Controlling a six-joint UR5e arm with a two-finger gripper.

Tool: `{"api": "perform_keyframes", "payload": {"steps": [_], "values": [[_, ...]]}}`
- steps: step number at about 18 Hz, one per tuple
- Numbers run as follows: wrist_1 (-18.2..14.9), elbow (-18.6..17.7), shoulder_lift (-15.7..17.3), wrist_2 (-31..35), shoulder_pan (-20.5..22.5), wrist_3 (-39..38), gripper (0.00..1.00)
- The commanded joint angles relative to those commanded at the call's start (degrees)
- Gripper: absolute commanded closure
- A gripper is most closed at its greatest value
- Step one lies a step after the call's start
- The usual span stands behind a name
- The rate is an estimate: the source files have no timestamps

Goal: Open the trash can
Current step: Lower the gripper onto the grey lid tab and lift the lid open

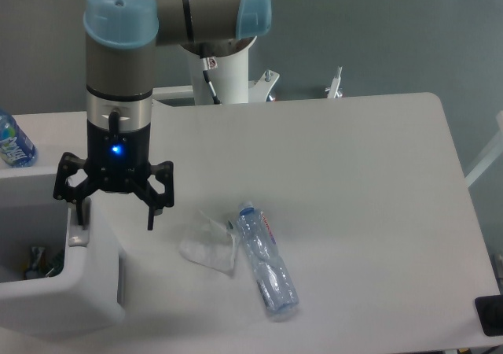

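White plastic, boxy and rounded, the trash can sits at the lower left corner of your view, on the near left edge of the surface. Its top now shows a dark opening with bits of rubbish visible inside; no lid covers that opening, and you cannot see where the lid sits, since the frame cuts it off. On that evidence you may judge the opening as done, with only a withdrawal of the arm left.

Your gripper hangs tilted over the can's right rear edge, fingers spread wide and holding nothing. One finger points down at the grey tab; contact cannot be confirmed. The other finger hangs outside the can, above the surface.

Beyond it lie a crumpled clear wrapper and a plastic bottle on its side, touching or nearly so.
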Motion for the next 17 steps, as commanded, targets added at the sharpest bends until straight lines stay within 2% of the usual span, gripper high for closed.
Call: {"api": "perform_keyframes", "payload": {"steps": [3,6,9,11,15,17], "values": [[0.4,3.6,0.0,1.8,3.5,-0.3,0.00],[0.5,5.8,0.6,9.3,7.5,0.2,0.00],[-0.1,7.0,0.9,13.5,11.1,1.8,0.00],[-1.1,6.6,1.0,15.2,13.2,8.7,0.00],[-7.8,5.3,1.8,17.1,17.4,26.4,0.00],[-9.3,4.7,1.9,17.4,18.7,33.2,0.00]]}}
